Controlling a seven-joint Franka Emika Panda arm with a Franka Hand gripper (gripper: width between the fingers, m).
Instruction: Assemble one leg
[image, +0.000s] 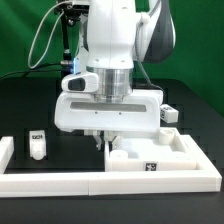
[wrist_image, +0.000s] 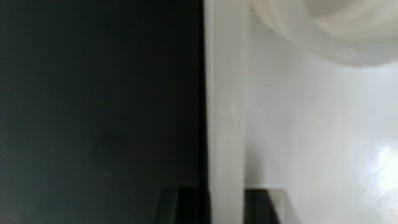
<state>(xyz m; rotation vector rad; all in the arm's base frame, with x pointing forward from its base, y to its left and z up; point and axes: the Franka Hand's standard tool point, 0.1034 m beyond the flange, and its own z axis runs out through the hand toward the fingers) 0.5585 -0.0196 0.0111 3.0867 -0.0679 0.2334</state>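
Note:
One leg (image: 38, 145), a small white post with a black-and-white tag, lies on the black table at the exterior view's left, well apart from my gripper. A second leg (image: 168, 113) lies at the right behind the hand. My gripper (image: 105, 141) is low at the left edge of the large white slab (image: 175, 150). In the wrist view the slab (wrist_image: 311, 130) fills one side, with a corner hole (wrist_image: 329, 25). Its raised rim (wrist_image: 222, 120) runs between my two dark fingers (wrist_image: 185, 207), which press against it on both sides. My gripper (wrist_image: 224, 207) is shut on that rim.
A low white wall (image: 60, 183) runs along the table's front with a short upright end (image: 5, 150) at the exterior view's left. The slab lies close behind the wall on the right. Cables hang behind the arm.

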